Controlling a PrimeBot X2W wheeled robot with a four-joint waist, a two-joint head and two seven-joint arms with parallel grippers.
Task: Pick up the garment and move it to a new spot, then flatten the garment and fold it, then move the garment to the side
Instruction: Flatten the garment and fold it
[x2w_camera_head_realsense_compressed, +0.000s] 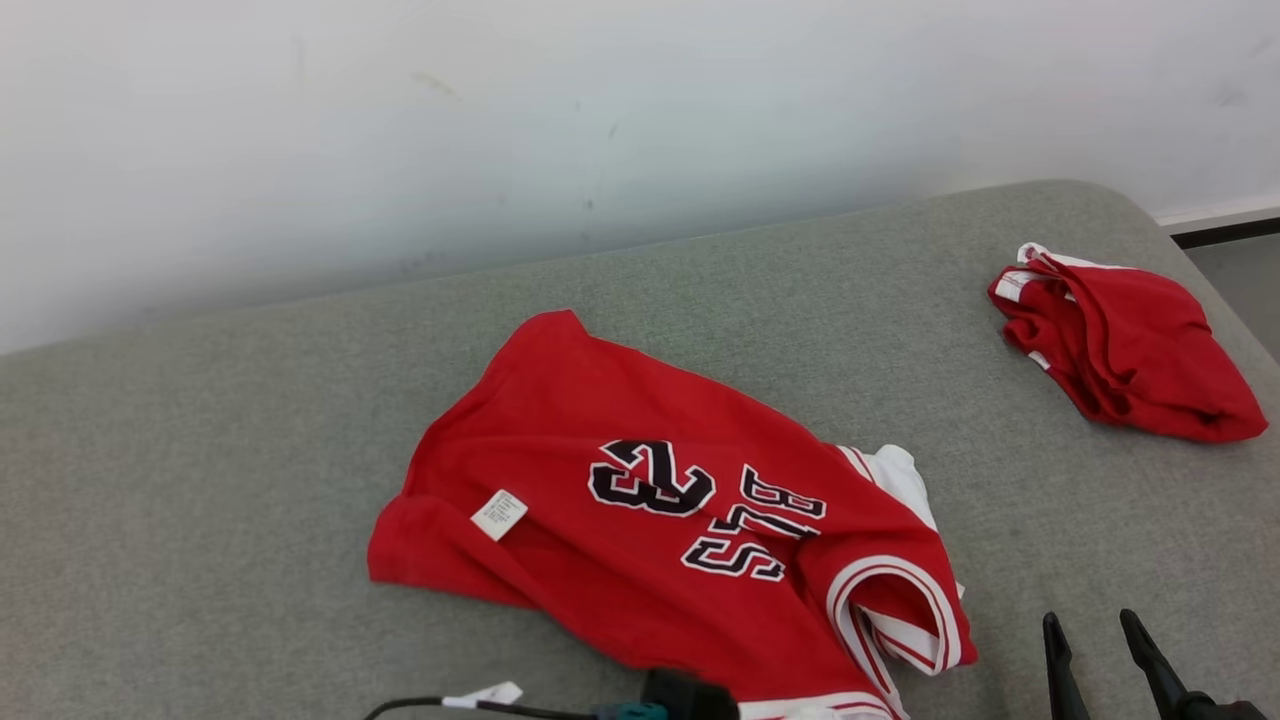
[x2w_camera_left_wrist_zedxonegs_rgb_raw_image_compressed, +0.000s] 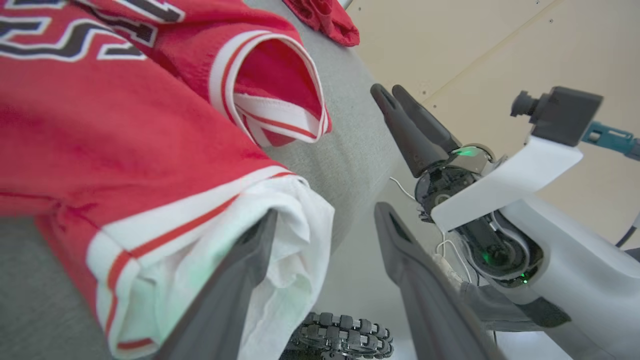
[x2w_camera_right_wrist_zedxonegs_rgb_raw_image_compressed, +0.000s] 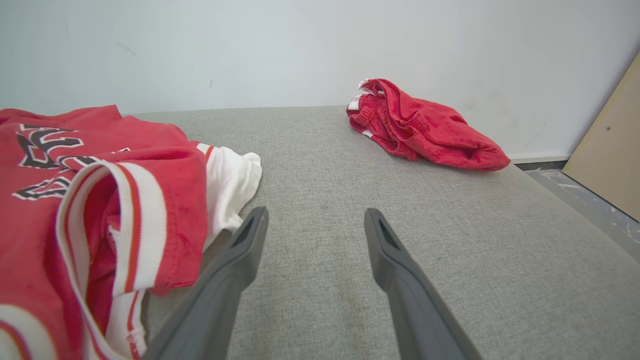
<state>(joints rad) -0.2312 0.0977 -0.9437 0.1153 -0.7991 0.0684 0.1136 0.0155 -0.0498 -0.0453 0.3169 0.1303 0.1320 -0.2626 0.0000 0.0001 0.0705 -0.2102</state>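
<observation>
Lying rumpled on the grey surface (x2w_camera_head_realsense_compressed: 200, 450), the red jersey (x2w_camera_head_realsense_compressed: 640, 500) sits about mid-frame in the head view, number and lettering upside down, white label (x2w_camera_head_realsense_compressed: 498, 514) toward its left side, striped armhole at its near right corner; a second red garment (x2w_camera_head_realsense_compressed: 1130, 345) is bunched well apart at the far right corner, near the white wall (x2w_camera_head_realsense_compressed: 500, 120); a black cable (x2w_camera_head_realsense_compressed: 420, 706) runs along the bottom edge.

Left wrist view gives the close-up the head view lacks: left pincer (x2w_camera_left_wrist_zedxonegs_rgb_raw_image_compressed: 326, 212) is open, fingers spread wide, nothing between them; one finger (x2w_camera_left_wrist_zedxonegs_rgb_raw_image_compressed: 235, 290) lies against the jersey's white hem with its red stripe, touching or just in front I cannot tell; the other finger hangs past the surface's edge; the same view catches the right arm side-on with its wrist camera (x2w_camera_left_wrist_zedxonegs_rgb_raw_image_compressed: 560, 112).

Right pincer (x2w_camera_right_wrist_zedxonegs_rgb_raw_image_compressed: 316, 214) looks nearly closed from that side angle; its own wrist view settles it: open, fingers apart over bare grey cloth, gripping nothing, just beside the jersey's armhole and white sleeve fold; that view also takes in a beige board (x2w_camera_right_wrist_zedxonegs_rgb_raw_image_compressed: 610, 150) and the floor (x2w_camera_right_wrist_zedxonegs_rgb_raw_image_compressed: 585, 200) off to the right.
</observation>
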